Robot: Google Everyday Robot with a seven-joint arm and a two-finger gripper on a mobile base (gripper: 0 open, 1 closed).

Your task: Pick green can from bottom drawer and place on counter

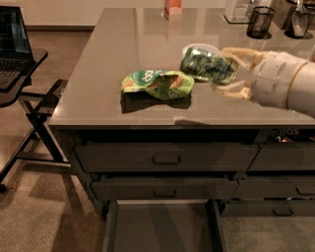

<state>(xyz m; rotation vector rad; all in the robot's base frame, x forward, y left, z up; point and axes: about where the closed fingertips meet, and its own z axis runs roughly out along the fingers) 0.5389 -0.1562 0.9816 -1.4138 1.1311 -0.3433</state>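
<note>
Fingers are clamped on the green can, one above and one below its right end. The can is held on its side in the air by the gripper, over the counter, and is not yet set down.

Risks, as judged:
- The can is gripped near one end only, so a tilt or a slip off the shiny round wall is possible.
- A roll is to be expected if the can is released lying down, toward the counter edge or into the bag.
- The white bowl is partly hidden right behind the can. A straight lowering could land the can on the bowl's rim and knock the bowl.
- The green-and-orange snack bag lies close by on the laptop side, so a placement that way could be fouled.
- The open stretch toward the near edge is judged the safer spot.

Surface: glossy grey-beige stone, flat, reflections visible, and little friction is expected for a round can.

Below the counter, dark drawer fronts with bar handles are seen. The bottom drawer is pulled out with its grey floor showing.

Room: a black mesh cup and other items are seen at the far corner, and an orange object at the far edge. A laptop is seen on a dark stand at the side, over a speckled floor.
</note>
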